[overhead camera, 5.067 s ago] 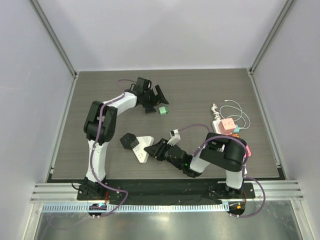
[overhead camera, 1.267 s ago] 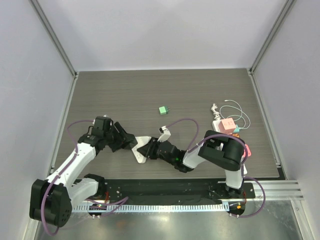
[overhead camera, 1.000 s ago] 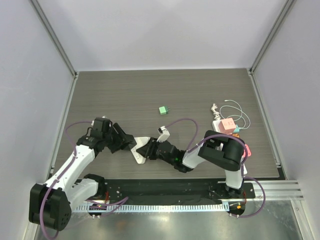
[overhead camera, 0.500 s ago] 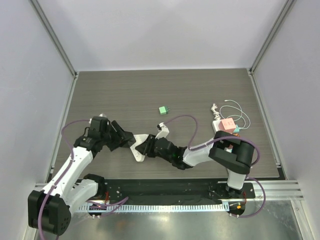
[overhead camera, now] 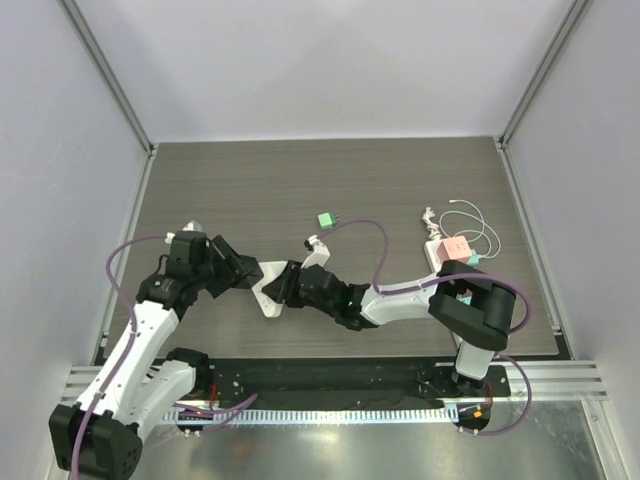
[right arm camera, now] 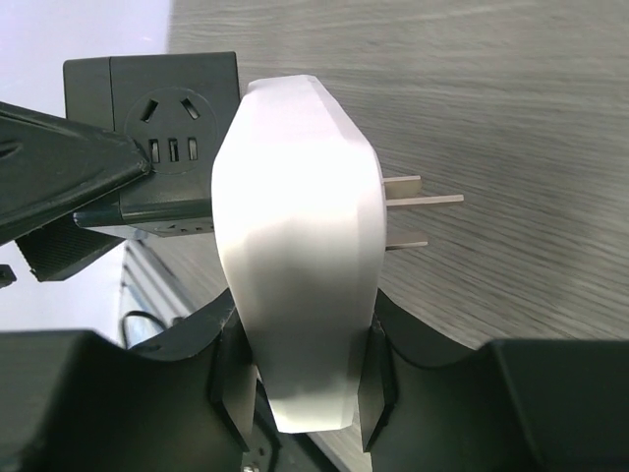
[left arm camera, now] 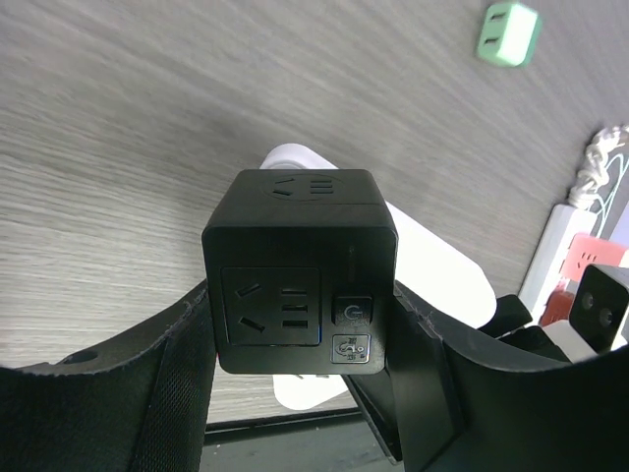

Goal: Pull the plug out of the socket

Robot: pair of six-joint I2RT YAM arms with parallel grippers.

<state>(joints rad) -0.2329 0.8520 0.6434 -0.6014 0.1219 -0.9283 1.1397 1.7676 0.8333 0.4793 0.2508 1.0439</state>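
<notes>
Top view: my left hand (overhead camera: 238, 272) and right hand (overhead camera: 288, 284) meet at the near left of the worktop (overhead camera: 400, 180). The white plug (overhead camera: 265, 300) lies between them, and a green adapter (overhead camera: 325, 220) sits farther off.

Left wrist view: my left hand is clamped on the black socket cube (left arm camera: 295, 226), with its slots facing the camera and the plug behind it.

Right wrist view: my right hand is clamped on the plug. Only this view shows its prongs (right arm camera: 418, 202), which are bare and outside the socket cube just beside them.

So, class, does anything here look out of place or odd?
The white adapter, clamped in the right gripper, has bare metal prongs pointing away from the black socket cube in the left gripper. Whether the two are joined cannot be told. A small green plug lies alone on the table.
</notes>
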